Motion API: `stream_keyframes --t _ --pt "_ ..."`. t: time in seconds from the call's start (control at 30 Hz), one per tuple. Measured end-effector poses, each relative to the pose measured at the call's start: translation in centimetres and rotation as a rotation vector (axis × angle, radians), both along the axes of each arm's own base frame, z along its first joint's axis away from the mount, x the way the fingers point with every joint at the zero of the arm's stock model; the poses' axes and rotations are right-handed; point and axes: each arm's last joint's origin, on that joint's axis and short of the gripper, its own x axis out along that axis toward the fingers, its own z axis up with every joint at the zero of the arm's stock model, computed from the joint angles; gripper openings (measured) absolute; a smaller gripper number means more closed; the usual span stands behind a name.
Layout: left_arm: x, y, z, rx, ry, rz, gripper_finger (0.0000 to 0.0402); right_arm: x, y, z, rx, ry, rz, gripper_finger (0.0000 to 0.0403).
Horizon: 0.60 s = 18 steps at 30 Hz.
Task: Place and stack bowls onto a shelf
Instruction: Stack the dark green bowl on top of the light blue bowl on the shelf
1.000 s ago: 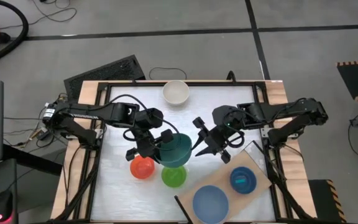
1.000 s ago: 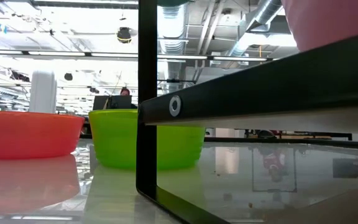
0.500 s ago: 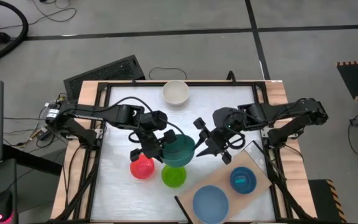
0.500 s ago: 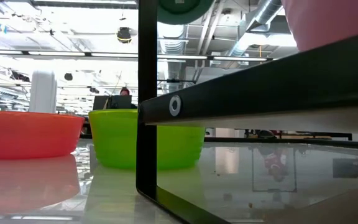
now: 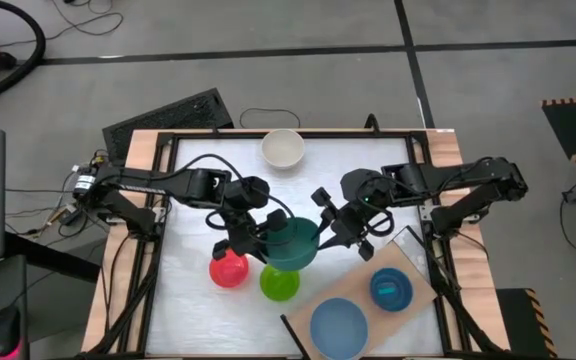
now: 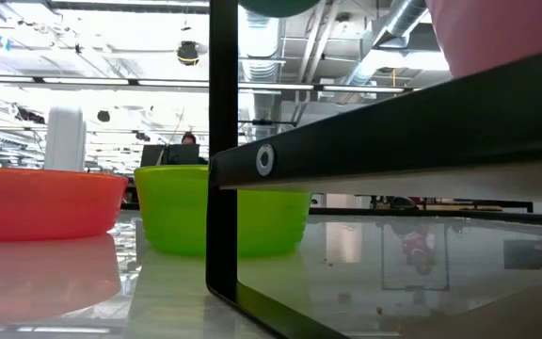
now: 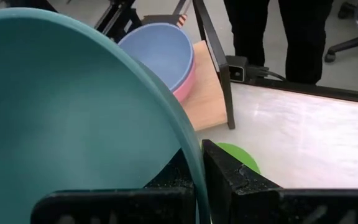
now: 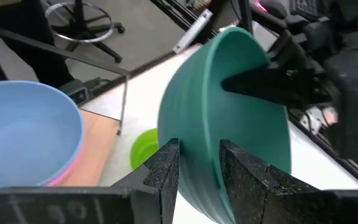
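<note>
A dark teal bowl hangs tilted above the table's middle, over the red bowl and the lime green bowl, which rest on the table. My left gripper is shut on its left rim. My right gripper is open; in its wrist view its fingers stand on either side of the bowl's opposite rim, one outside and one inside. On the shelf sit a slate blue bowl, nested in a pink one, and a cyan bowl. My left gripper pinches the teal bowl's rim, one finger inside the bowl and one outside. The fingers come from the table's left, slanting down. The bowl is lifted clear of the table and tipped, its hollow turned up and toward the table's far edge.
A cream-white bowl stands near the table's far edge. The shelf's black frame stands close before the low camera. A person's dark legs stand beyond the table. The table's far left and far right parts are bare.
My left gripper has carried the teal bowl a little toward the table's right, up to my right gripper. The bowl's right rim, which stood apart from the right fingers, now lies between them. The right gripper has stayed in place and open.
</note>
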Motion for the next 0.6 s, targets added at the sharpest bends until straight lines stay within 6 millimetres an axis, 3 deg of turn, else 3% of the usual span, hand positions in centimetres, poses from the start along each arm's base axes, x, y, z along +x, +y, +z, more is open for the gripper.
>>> stream_keyframes --t 0.2,0.43,0.6 --pt "0.2 0.0 0.1 -0.006 -0.022 0.000 0.0000 0.1 0.2 -1.3 0.029 0.029 0.051 0.0123" --pt "0.8 0.0 -0.7 0.009 -0.012 -0.010 0.0001 0.0 0.4 -1.6 0.041 0.050 0.093 0.0033" --pt "1.4 0.1 -0.9 0.052 -0.029 0.049 0.0015 -0.3 0.5 -1.9 0.044 0.099 0.081 0.0033"
